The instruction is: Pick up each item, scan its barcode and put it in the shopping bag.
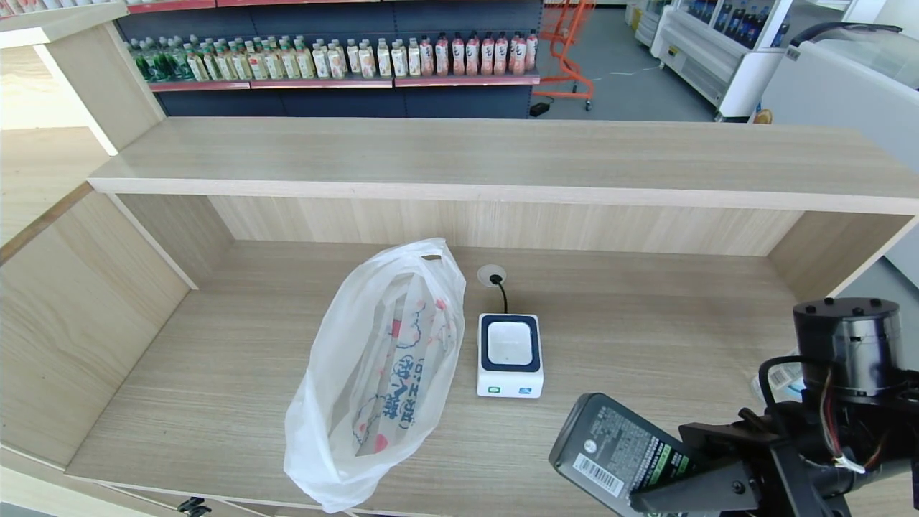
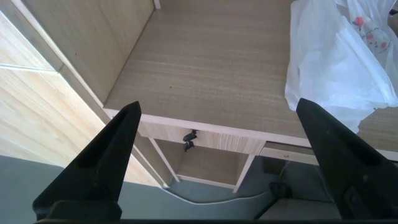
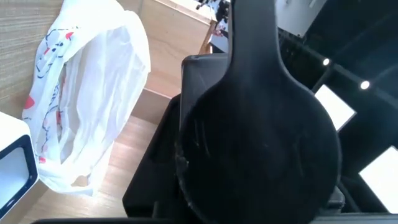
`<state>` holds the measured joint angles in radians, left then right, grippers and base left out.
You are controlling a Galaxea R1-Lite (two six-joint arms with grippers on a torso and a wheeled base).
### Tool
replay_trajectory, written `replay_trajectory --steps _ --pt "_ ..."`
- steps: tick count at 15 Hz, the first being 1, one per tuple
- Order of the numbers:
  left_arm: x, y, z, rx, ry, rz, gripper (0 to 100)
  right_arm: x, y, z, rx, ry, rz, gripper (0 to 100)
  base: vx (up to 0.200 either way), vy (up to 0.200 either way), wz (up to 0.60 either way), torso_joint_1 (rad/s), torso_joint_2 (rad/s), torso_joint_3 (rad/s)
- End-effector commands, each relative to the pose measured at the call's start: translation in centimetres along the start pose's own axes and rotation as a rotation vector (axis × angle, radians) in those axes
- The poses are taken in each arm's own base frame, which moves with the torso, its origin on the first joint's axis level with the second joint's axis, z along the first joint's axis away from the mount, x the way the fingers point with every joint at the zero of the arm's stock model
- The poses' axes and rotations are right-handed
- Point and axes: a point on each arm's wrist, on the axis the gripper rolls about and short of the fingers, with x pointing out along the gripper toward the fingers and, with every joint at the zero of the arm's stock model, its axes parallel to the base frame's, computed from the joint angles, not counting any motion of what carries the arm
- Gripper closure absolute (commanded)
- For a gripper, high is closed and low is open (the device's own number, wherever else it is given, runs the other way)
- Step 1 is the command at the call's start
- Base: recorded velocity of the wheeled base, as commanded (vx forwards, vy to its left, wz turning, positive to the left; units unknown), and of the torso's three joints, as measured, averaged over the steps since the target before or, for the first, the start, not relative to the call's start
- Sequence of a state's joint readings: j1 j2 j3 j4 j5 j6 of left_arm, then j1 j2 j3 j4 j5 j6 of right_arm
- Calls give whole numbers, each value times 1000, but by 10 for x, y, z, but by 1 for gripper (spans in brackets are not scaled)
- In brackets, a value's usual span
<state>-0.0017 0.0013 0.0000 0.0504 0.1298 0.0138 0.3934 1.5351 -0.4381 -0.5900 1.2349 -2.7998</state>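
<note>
Counter (image 1: 646,323): wood, with a raised ledge along the back and side walls. I see a shelf of bottles (image 1: 337,57) in the room behind.

Shopping bag (image 1: 323,402): white plastic, lying on its side left of centre on the counter, handle end toward the back wall. The plastic itself is printed.

Right gripper (image 1: 682,467): at the front right of the counter, clamped on a dark pump bottle. The bottle is tilted, with its label and barcode (image 1: 598,474) facing up. It's in the air, in front and to the right of the scanner and apart from it.

Left gripper (image 2: 219,112): fingers (image 2: 106,162) spread wide with nothing between them. From its wrist cam it hangs off the front edge of the counter, with the bag's near end off to one side.

Scanner (image 1: 510,353): white box with a dark-framed window on top, flat on the counter just right of the bag. They don't touch.

Cable (image 1: 501,294): black, running from the scanner's back to a round grommet (image 1: 492,276) in the counter.
</note>
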Motion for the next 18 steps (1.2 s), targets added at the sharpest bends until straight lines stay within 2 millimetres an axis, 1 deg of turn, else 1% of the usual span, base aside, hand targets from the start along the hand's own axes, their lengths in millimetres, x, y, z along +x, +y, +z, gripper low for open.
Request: replay_trajectory --steps 1,5,18 --pt "0 0 0 0 0 1 0 1 3 0 -14 -4 2 100 0 0 0 0 0 0" --pt "0 0 0 0 0 1 0 1 1 0 -16 -2 2 100 0 0 0 0 0 0" --pt "0 0 0 0 0 1 0 1 2 -2 -18 -1 -2 100 0 0 0 0 0 0"
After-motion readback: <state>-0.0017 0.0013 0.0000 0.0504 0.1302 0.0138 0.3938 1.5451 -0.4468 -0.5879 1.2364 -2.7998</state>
